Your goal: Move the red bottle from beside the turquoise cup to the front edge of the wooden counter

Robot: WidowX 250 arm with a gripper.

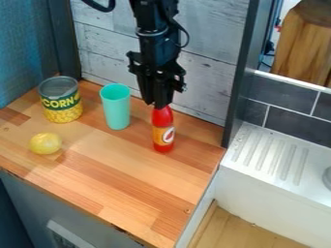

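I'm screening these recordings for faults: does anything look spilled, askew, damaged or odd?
Nothing looks spilled or tipped: the red bottle under the tool, the green cup and the corn can look upright, and the lemon looks whole. The front edge of the wooden counter looks even, with darker bands that are just wood grain.

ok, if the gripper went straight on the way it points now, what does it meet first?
The top of the red bottle. The gripper points down right at it, and the two may be touching; depth there is unclear. Below that, the wooden counter.
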